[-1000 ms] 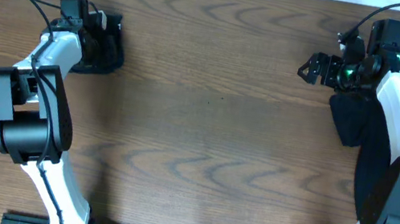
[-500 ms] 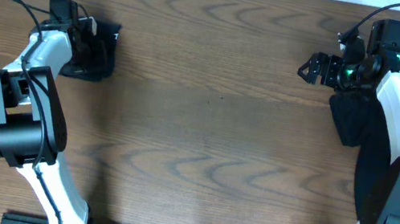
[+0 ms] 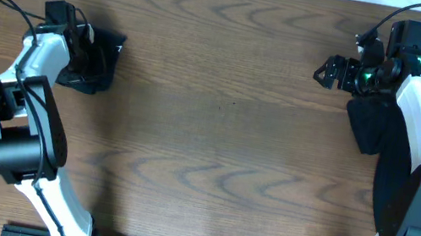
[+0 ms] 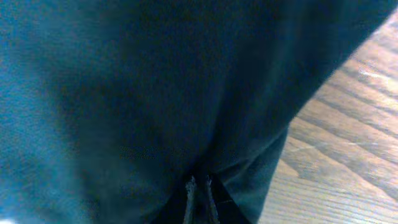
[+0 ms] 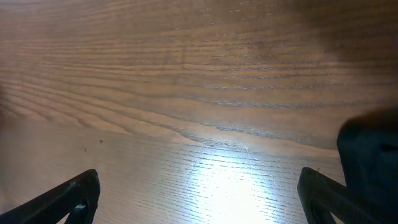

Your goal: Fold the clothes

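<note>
Leftward since the earlier frames has gone the left gripper, dragging a dark bunched garment to the upper left of the overhead frame. Its fingers sit almost closed, pinching that cloth, which fills the left wrist view. At upper right the right gripper is unmoved, spread wide over bare table. More dark clothes lie along the right edge, just below that gripper.

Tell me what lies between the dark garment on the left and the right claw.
Nothing; the overhead view shows only bare table between the dark garment and the right claw.
</note>
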